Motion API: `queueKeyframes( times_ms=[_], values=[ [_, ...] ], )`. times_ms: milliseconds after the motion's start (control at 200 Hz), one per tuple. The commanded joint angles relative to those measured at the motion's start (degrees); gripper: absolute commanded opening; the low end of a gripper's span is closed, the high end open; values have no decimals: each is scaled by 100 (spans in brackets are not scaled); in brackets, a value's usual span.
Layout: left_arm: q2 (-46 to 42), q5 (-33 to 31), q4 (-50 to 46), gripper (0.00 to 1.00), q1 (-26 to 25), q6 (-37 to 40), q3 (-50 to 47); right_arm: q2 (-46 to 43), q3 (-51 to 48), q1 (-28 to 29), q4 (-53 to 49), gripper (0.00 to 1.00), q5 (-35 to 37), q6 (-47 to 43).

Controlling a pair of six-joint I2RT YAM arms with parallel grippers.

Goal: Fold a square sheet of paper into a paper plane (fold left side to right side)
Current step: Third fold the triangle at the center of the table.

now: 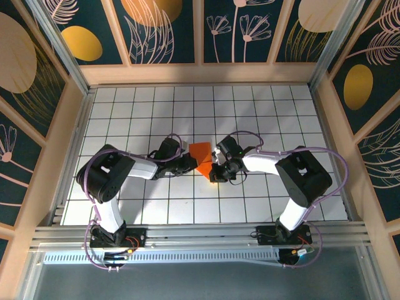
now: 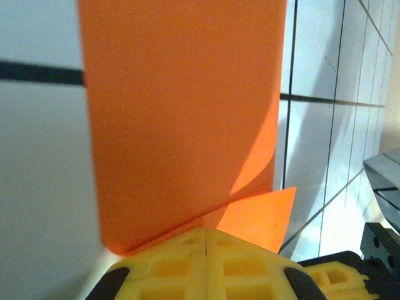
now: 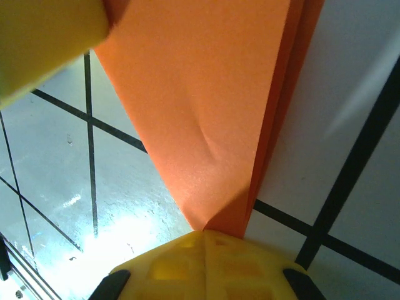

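The square sheet of paper (image 1: pixel 200 156) is bright orange and folded into a small creased shape, held just above the middle of the grid table between both arms. My left gripper (image 1: pixel 191 164) is shut on its left edge. In the left wrist view the yellow fingertips (image 2: pixel 187 250) meet with no gap at the gripper (image 2: pixel 206 230), and the paper (image 2: pixel 181 119) fans out from them with a lower flap (image 2: pixel 262 215). My right gripper (image 1: pixel 215 170) is shut on the paper's right lower corner. There the layered paper (image 3: pixel 206 112) narrows to a point in the gripper (image 3: pixel 203 232).
The white grid table (image 1: pixel 156 106) is walled by wooden panels on three sides, with a metal rail (image 1: pixel 200 234) along the near edge. The left gripper's yellow finger (image 3: pixel 44 44) shows close by in the right wrist view. Part of the right gripper (image 2: pixel 337 275) shows in the left wrist view.
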Motion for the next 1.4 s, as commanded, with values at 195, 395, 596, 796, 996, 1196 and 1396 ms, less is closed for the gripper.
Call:
queueKeyframes(
  times_ms=[195, 395, 596, 796, 996, 1196, 1396],
  values=[
    [117, -706, -693, 0, 831, 565, -11, 525, -285, 61, -606, 0, 1039, -147],
    [-301, -781, -887, 0, 1018, 724, 6, 510, -277, 61, -584, 0, 1013, -138],
    [-1142, -557, -790, 0, 931, 818, -245, 492, -271, 60, -548, 0, 995, -130],
    [-1187, -75, -410, 0, 215, 672, -266, 498, -271, 61, -508, 0, 994, -111],
    [-529, 162, 200, 0, -253, 340, -21, 503, -271, 61, -512, 0, 995, -103],
    [11, 189, 151, 0, -344, 416, 319, 504, -279, 62, -490, 0, 982, -87],
    [220, -26, -179, 0, -344, 401, 339, 370, -238, 61, -413, 0, 797, -8]
  ],
)
